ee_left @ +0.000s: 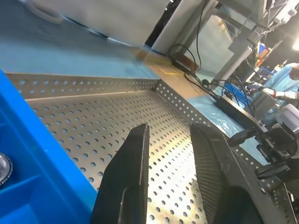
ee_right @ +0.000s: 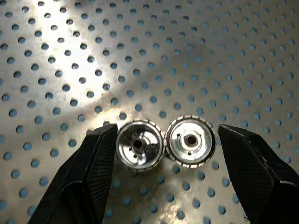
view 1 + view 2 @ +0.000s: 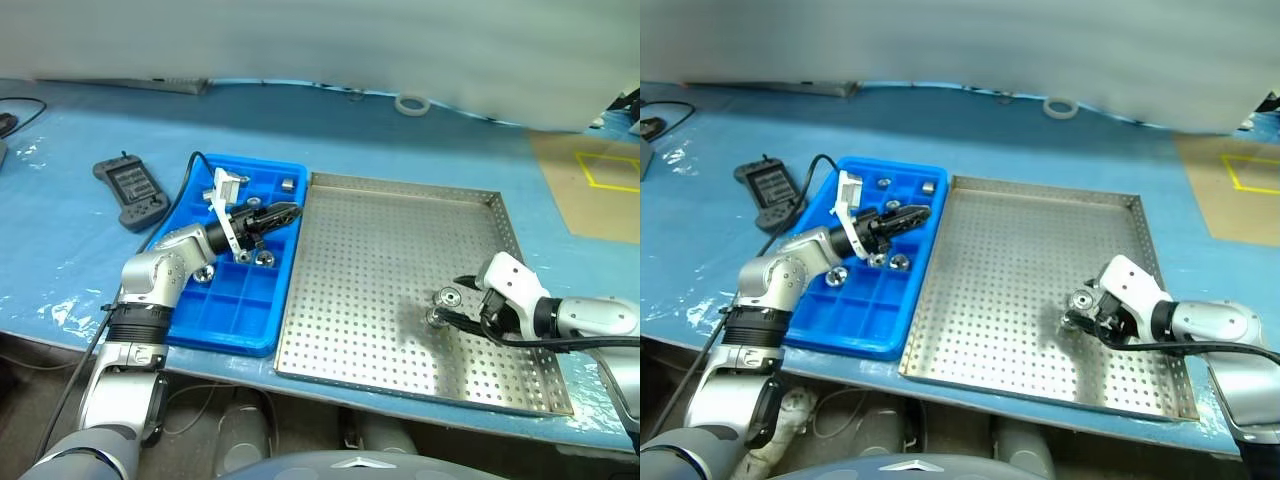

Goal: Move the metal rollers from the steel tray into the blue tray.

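Handheld controller (image 3: 131, 192) beside blue tray (image 3: 190, 322), tape ring (image 3: 411, 103) beyond steel tray (image 3: 330, 365)

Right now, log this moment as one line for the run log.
left gripper: partly open, over blue tray | right gripper: open, jaws flank two rollers | rollers side by side on steel tray

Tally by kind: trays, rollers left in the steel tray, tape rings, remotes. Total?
Trays: 2 (steel tray, blue tray)
Rollers in steel tray: 2
Tape ring: 1
Remote: 1
Total: 6
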